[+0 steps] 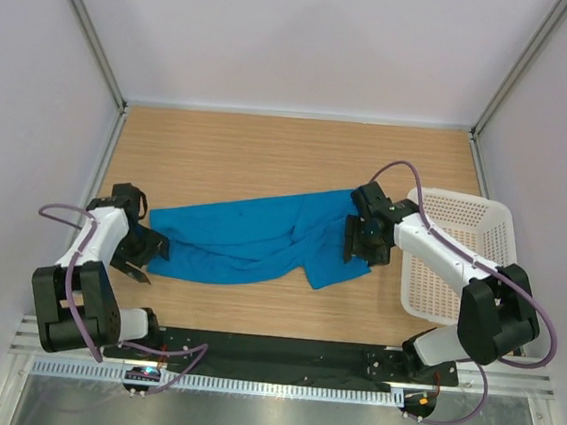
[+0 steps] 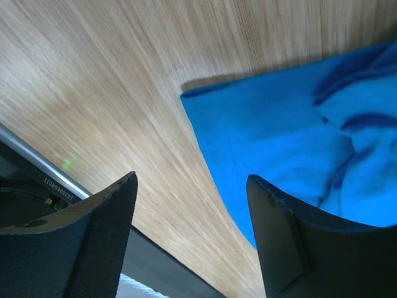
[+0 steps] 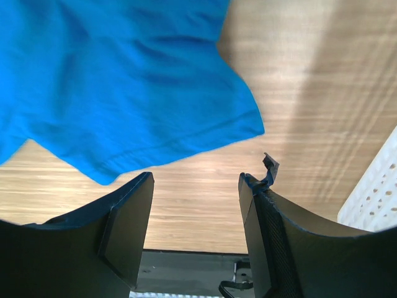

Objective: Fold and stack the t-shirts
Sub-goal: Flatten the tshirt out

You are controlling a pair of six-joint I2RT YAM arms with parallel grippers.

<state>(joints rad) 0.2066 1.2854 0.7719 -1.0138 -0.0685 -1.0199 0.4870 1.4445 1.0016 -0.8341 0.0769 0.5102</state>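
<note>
One bright blue t-shirt [image 1: 251,240] lies crumpled and stretched left to right across the wooden table. My left gripper [image 1: 145,255] is at its left end, low over the table. In the left wrist view this gripper [image 2: 192,180] is open; bare wood shows between its fingers, and the shirt's edge [image 2: 273,124] runs beside the right finger. My right gripper [image 1: 363,242] is at the shirt's right end. In the right wrist view it [image 3: 195,178] is open with nothing between the fingers, and the shirt's hem [image 3: 124,81] lies just beyond the fingertips.
A white plastic lattice basket [image 1: 460,260] stands at the right, close behind the right arm; its corner [image 3: 378,198] shows in the right wrist view. A black rail [image 1: 270,350] runs along the near table edge. Walls close the back and sides.
</note>
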